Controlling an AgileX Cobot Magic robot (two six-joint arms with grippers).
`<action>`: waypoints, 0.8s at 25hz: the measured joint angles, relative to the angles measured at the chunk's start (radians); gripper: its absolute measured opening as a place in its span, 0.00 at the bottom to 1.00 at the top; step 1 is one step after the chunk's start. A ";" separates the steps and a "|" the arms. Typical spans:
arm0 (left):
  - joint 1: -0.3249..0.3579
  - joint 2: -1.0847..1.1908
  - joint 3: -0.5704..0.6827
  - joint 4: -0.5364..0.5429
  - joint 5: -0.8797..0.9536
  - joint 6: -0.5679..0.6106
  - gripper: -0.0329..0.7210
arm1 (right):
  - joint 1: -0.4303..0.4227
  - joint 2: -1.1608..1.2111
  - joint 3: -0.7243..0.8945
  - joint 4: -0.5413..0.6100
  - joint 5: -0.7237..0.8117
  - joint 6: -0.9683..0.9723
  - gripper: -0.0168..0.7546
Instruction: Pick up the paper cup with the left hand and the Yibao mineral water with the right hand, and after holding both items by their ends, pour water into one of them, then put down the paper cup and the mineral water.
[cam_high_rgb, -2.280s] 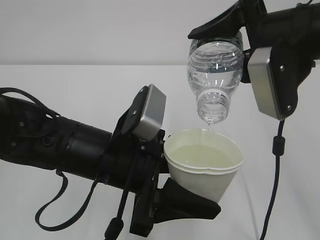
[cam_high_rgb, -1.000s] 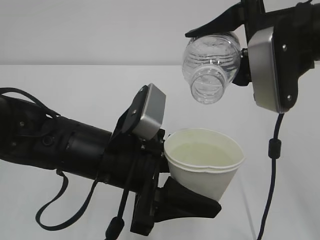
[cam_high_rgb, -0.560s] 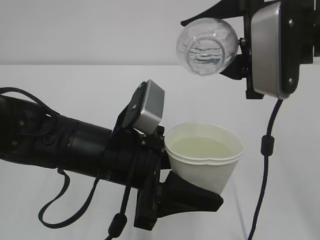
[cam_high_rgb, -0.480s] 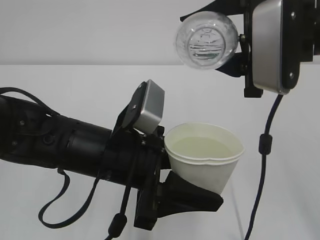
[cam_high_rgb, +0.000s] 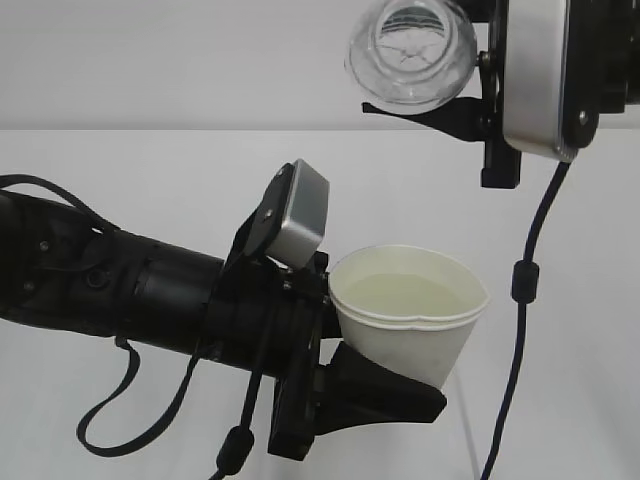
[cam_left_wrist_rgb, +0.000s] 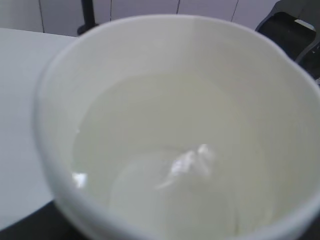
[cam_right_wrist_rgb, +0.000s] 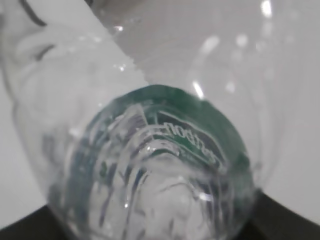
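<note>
the left hand (cam_high_rgb: 385, 385) enters from the lower left of the exterior view, nearest the camera, as a thick black arm with a silver-grey plate (cam_high_rgb: 298, 212) on top and a loose black cable (cam_high_rgb: 120, 425) looping below it. its claw is closed on the lower part of the cup (cam_high_rgb: 408, 312): one black finger (cam_high_rgb: 385, 392) shows under and in front of the cup wall, and the other is hidden behind the cup. the cup is held clear of the table (cam_high_rgb: 150, 170), nearly upright with a slight tilt, its rolled rim up and a second rim line just below the top. it holds clear water to a level below the rim; the left wrist view looks straight down into the cup (cam_left_wrist_rgb: 175, 140) and shows the pale interior and a bright glint on the water. farther back and higher, at the upper right, the right hand (cam_high_rgb: 440, 65) grips the bottle (cam_high_rgb: 410, 52). one black finger (cam_high_rgb: 425, 112) lies under the bottle; the upper finger is cut off by the frame edge. the bottle lies roughly level, its open mouth turned toward the camera, well above the cup and apart from it. the right wrist view shows the bottle (cam_right_wrist_rgb: 150, 150) close up, clear ribbed plastic with the green label band seen through it. a black cable (cam_high_rgb: 520, 300) hangs from the right hand, right of the cup.
</note>
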 joint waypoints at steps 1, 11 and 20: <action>0.000 0.000 0.000 0.000 0.000 0.000 0.62 | 0.000 0.000 0.000 0.000 0.000 0.011 0.56; 0.000 0.000 0.000 0.000 0.006 0.000 0.62 | 0.000 0.000 0.000 0.052 0.027 0.138 0.56; 0.000 0.000 0.000 0.000 0.007 0.000 0.62 | 0.000 0.000 0.000 0.067 0.106 0.274 0.56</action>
